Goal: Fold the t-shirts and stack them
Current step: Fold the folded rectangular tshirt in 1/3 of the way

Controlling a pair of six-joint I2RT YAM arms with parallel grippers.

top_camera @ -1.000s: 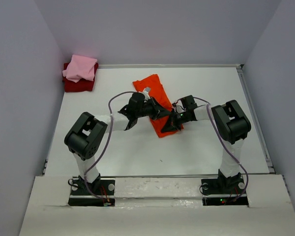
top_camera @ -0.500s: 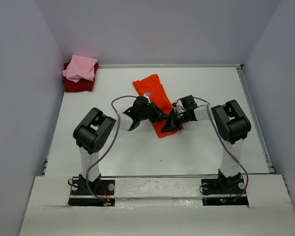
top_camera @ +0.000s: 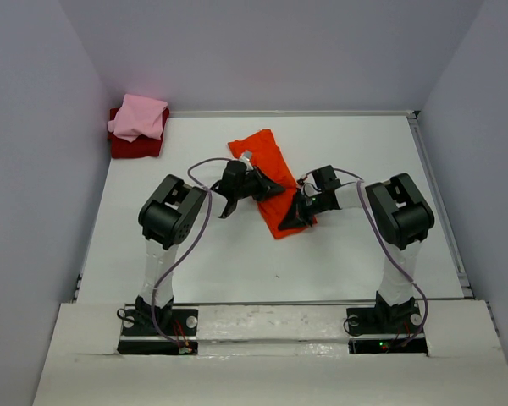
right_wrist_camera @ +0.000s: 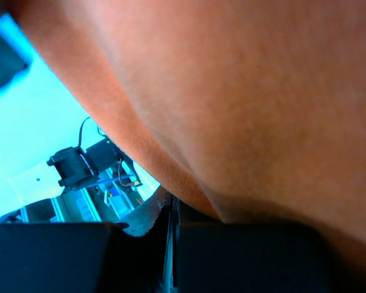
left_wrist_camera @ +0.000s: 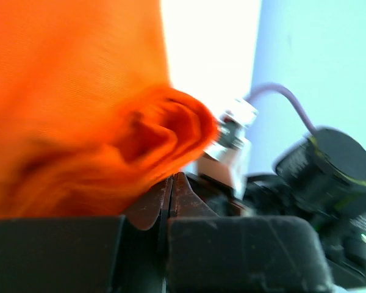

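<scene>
Now three shirts: pink [top_camera: 140, 117] on red [top_camera: 135, 149] at ten o'clock; left hand [top_camera: 275, 188], newly closed, and right hand [top_camera: 291, 220] pinch orange [top_camera: 267, 156].

The orange-red t-shirt [top_camera: 267, 156] is soft, matt cloth, finely woven and creased. The pink t-shirt [top_camera: 140, 117] and dark red t-shirt [top_camera: 135, 149] look alike in finish. The tabletop [top_camera: 237, 271] is smooth matt white. The left hand [left_wrist_camera: 171, 189] and right hand [right_wrist_camera: 171, 210] are dull black plastic.

Fingers [left_wrist_camera: 147, 210] pinch bunched orange-red t-shirt [left_wrist_camera: 79, 110]; tips together
</scene>
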